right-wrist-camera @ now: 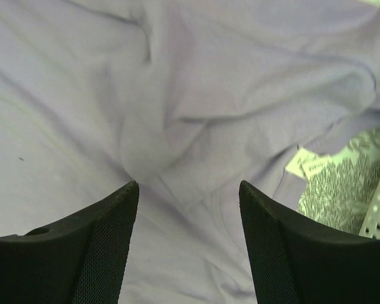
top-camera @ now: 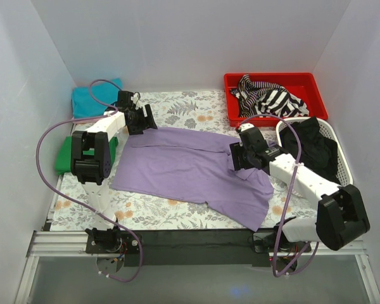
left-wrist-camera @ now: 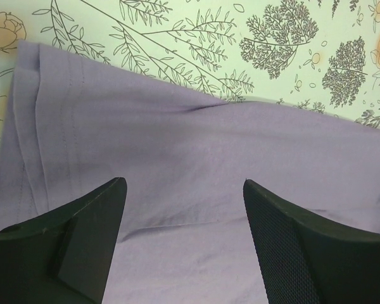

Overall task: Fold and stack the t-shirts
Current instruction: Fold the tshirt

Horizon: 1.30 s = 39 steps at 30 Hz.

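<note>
The purple t-shirt [top-camera: 190, 168] is spread out in the middle of the worktop [top-camera: 177, 101], and its right side is bunched up in wrinkles. A teal t-shirt [top-camera: 92, 98] is seen folded at the far left corner, and a green one [top-camera: 63, 155] is folded by the left edge, partly hidden behind the left arm. The left end effector [top-camera: 141, 120] is held wide open over the purple shirt's far left corner, and nothing is held in it. The right end effector [top-camera: 237, 158] is partly open over the wrinkled right side, and it is empty too. The cloth is likely soft, light and floppy, so it will sag when lifted. It is best pinched at the stitched hem [left-wrist-camera: 35, 139] or a corner, and both sides should be lifted together.
</note>
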Available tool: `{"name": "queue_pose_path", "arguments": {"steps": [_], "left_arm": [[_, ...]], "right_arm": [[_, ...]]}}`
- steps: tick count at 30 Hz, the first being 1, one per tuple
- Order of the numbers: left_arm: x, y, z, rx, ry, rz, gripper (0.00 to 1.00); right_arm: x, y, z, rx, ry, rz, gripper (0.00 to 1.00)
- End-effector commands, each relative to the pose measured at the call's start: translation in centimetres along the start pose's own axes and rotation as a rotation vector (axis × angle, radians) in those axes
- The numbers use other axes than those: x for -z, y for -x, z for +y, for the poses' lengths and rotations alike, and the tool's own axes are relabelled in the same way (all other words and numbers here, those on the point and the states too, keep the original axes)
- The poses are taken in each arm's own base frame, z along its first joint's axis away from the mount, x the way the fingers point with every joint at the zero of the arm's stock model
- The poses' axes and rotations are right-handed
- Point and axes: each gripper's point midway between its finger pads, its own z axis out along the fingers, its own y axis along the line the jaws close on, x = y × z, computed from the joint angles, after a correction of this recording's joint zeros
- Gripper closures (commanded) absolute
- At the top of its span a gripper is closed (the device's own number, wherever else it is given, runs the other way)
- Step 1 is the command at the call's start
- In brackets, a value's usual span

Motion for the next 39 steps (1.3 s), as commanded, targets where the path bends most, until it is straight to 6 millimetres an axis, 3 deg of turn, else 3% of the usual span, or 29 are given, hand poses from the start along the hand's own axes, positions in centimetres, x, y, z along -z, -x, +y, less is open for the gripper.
{"name": "queue_pose_path", "arguments": {"steps": [1, 5, 9, 12, 22, 34, 35, 39], "left_arm": [[1.2, 0.3, -0.8, -0.017, -0.027, -0.013, 0.27], [1.0, 0.0, -0.8, -0.016, -0.034, -0.014, 0.27], [0.9, -0.2, -0.9, -0.012, -0.041, -0.008, 0.27], [1.0, -0.2, -0.9, -0.015, -0.041, -0.008, 0.27], [0.6, -0.5, -0.5, -0.018, -0.03, 0.0, 0.27], [0.4, -0.9, -0.2, -0.018, -0.023, 0.011, 0.27], [0.4, -0.8, -0.3, -0.02, -0.024, 0.008, 0.27], [0.3, -1.0, -0.1, -0.017, -0.019, 0.012, 0.27]], "right_arm": [[0.2, -3.3, -1.5, -0.04, -0.082, 0.036, 0.3], [0.3, -3.7, -2.4, -0.072, -0.121, -0.004, 0.35], [-0.4, -4.4, -2.4, -0.138, -0.138, 0.029, 0.55], [-1.2, -5.4, -1.8, -0.192, -0.118, 0.073, 0.62], [-2.4, -5.9, -1.5, -0.322, -0.128, 0.087, 0.53], [-3.8, -8.0, -1.7, -0.364, -0.154, 0.13, 0.57], [-3.8, -8.0, -1.8, -0.364, -0.158, 0.125, 0.58], [-3.6, -7.3, -1.8, -0.355, -0.149, 0.104, 0.85]]}}
